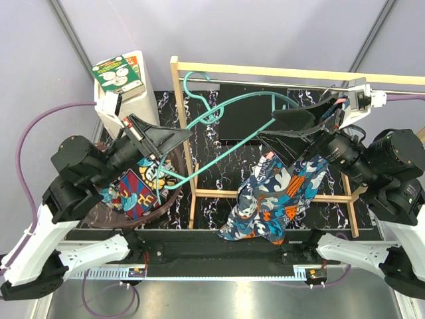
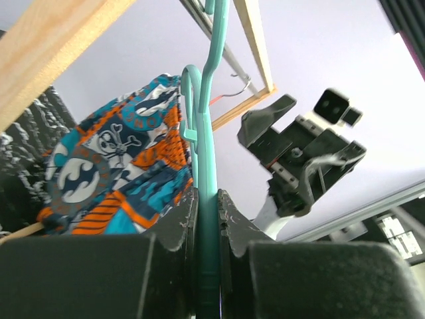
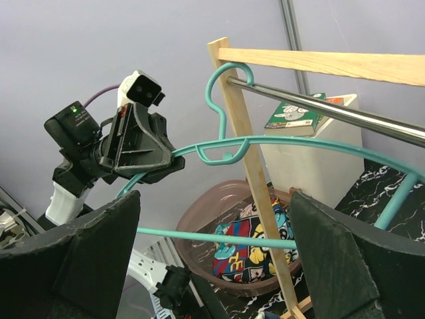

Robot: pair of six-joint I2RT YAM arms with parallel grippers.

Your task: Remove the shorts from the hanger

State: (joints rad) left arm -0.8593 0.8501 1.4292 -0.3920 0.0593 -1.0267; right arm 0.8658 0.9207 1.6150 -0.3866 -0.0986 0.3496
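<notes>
One black marbled counter point(image 1: 211, 174) carries one wooden rack point(image 1: 265, 70). Of two soft printed shorts, the teal-orange pair point(image 1: 272, 199) hangs from the rack's rod, not from the slim curved teal hanger point(image 2: 206, 153), and the comic pair point(image 1: 136, 193) lies in a round brown tub point(image 1: 106, 216), left. Left jaws pinch the hanger; right jaws gape wide, gripping nothing.

A black marbled table point(image 1: 212, 212) carries a wooden rack point(image 1: 279, 71), whose posts stand by the left fingers point(image 1: 169, 138) and to the right of the right fingers point(image 1: 295, 119). A brown tub point(image 3: 206, 216) sits beneath the left fingers. A white box point(image 1: 149, 86) stands just beyond them.
</notes>
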